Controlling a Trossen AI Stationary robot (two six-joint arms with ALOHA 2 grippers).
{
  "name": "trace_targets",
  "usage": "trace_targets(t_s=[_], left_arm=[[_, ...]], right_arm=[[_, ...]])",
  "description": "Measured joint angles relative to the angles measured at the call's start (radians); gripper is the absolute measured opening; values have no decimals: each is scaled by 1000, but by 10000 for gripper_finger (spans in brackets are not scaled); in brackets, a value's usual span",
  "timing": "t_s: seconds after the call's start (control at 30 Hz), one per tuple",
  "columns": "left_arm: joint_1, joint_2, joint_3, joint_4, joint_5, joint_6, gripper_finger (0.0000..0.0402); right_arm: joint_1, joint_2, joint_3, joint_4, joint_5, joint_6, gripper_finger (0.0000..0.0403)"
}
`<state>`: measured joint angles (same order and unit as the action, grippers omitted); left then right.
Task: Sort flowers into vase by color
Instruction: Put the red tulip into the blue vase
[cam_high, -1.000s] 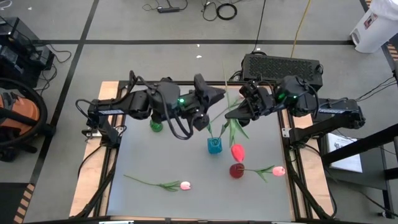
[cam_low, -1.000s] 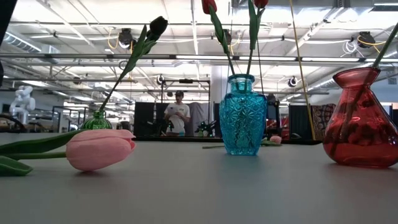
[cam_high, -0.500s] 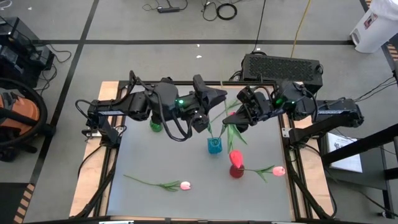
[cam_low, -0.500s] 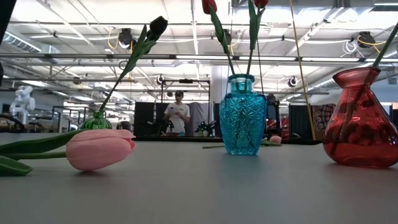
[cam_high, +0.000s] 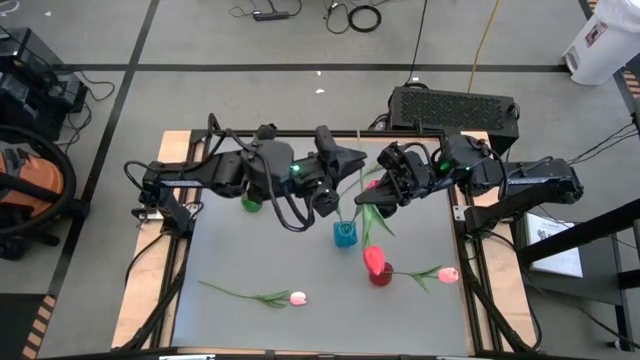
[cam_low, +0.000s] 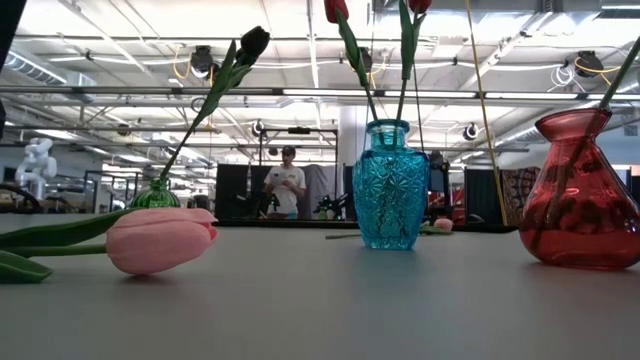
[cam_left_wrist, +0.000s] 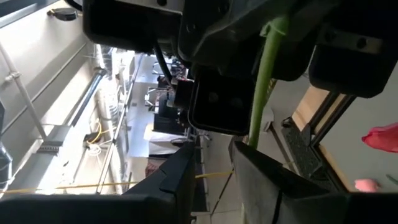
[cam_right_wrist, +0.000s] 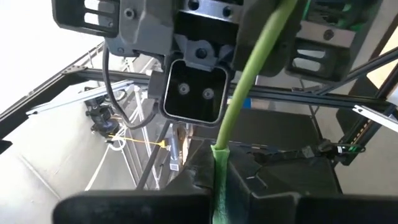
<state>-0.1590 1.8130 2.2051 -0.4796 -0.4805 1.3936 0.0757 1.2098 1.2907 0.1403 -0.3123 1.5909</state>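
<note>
1. While the green vase (cam_high: 251, 203) stands near the table's (cam_high: 300, 260) back left, partly under the left arm, it holds a near-black tulip (cam_low: 252, 42) on a leaning stem, as the low view shows.
2. Near the table's front edge lies a pink tulip (cam_high: 297, 298), its stem and leaves stretched out to the left.
3. Above the back middle of the table, the left gripper (cam_high: 345, 160) points toward the right arm; its fingers stand part open, and a green stem (cam_left_wrist: 261, 87) passes behind them, not between them.
4. Below and between the two grippers stands the blue vase (cam_high: 345, 234), with two stems in it; the low view shows red bud heads at its top edge.
5. Facing the left one, the right gripper (cam_high: 385, 190) is clenched on the same stem, whose red tulip (cam_high: 374, 259) head hangs over the red vase (cam_high: 381, 274).
6. Front right of the blue vase, the red vase holds one thin stem, seen in the low view.
7. Just right of the red vase leans a second pink tulip (cam_high: 448, 274), its stem standing in that vase.
</note>
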Motion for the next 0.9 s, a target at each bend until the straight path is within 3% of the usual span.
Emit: trace_targets(t_s=[0.9], left_arm=[[-43, 0, 0, 2, -224, 165, 116]], right_arm=[[-47, -2, 0, -37, 1, -43, 2]])
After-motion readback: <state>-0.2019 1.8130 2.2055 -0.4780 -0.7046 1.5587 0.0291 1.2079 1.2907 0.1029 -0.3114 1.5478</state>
